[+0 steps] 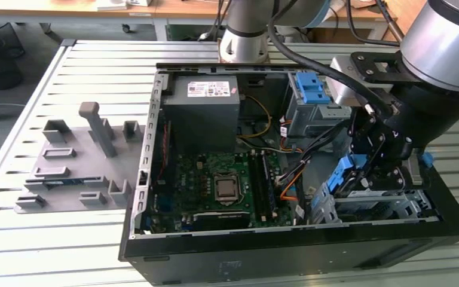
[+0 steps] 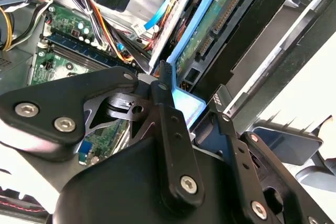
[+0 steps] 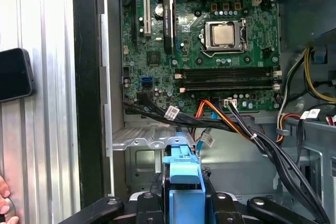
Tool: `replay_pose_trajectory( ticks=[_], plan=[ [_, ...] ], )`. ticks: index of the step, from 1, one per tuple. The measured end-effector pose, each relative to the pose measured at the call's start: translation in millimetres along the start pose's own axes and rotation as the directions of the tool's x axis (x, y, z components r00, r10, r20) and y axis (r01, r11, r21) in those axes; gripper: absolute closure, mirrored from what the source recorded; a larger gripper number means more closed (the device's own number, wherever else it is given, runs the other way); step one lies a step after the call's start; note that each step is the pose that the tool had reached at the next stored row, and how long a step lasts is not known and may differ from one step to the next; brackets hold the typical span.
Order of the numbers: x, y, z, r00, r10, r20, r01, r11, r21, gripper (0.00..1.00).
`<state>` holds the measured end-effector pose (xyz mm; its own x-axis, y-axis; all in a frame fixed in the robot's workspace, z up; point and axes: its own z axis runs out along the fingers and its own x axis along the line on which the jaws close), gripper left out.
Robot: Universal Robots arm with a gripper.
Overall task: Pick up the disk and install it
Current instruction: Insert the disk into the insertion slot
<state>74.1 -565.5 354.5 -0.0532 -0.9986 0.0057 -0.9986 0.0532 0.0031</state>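
The disk [image 1: 346, 177], silver in a blue plastic carrier, sits on edge partly inside the metal drive cage [image 1: 389, 202] in the open computer case, at the exterior view's right. My gripper [image 1: 373, 170] is shut on it from above. In the first wrist view the blue carrier [image 3: 184, 179] stands between the black fingers [image 3: 144, 203], over the cage floor [image 3: 152, 136]. In the second wrist view the gripper [image 2: 191, 97] clamps the carrier's end, and the disk [image 2: 210, 40] shows its green circuit side running away from the fingers.
The case holds a motherboard [image 1: 222, 182], a grey power-supply box [image 1: 204, 110], cable bundles [image 3: 247, 129] beside the cage, and another blue-framed drive [image 1: 313, 91] at the back. A grey fixture plate [image 1: 74, 161] lies at the exterior view's left. A phone [image 3: 13, 74] and a hand [image 3: 4, 200] are outside the case.
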Motion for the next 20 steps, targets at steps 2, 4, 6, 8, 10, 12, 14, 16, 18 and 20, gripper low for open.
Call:
replay_pose_trajectory(
  ticks=[2,4,6,8,10,12,14,16,18,20],
  plan=[
    [0.0,0.0,0.1,1.0,0.0,0.0,0.0,1.0,0.0,0.63],
    [0.0,0.0,0.2,1.0,0.0,0.0,0.0,1.0,-0.0001,0.56],
    [0.0,0.0,0.2,1.0,0.0,0.0001,0.0,1.0,-0.0001,0.56],
    [0.0,0.0,0.3,1.0,0.0,0.0001,0.0,1.0,0.0,0.58],
    [0.0,0.0,0.3,1.0,0.0,0.0001,0.0,1.0,-0.0001,0.64],
    [0.0,0.0,0.4,1.0,0.0,0.0001,0.0,1.0,0.0,0.7],
    [0.0,0.0,0.4,1.0,0.0,0.0001,0.0,1.0,0.0,0.82],
    [0.0,0.0,0.5,1.0,0.0,0.0002,0.0,1.0,0.0,0.88],
    [0.0,0.0,0.5,1.0,0.0,0.0001,0.0,1.0,0.0,0.89],
    [0.0,0.0,0.6,1.0,0.0,0.0001,0.0,1.0,0.0,0.89]
  ],
)
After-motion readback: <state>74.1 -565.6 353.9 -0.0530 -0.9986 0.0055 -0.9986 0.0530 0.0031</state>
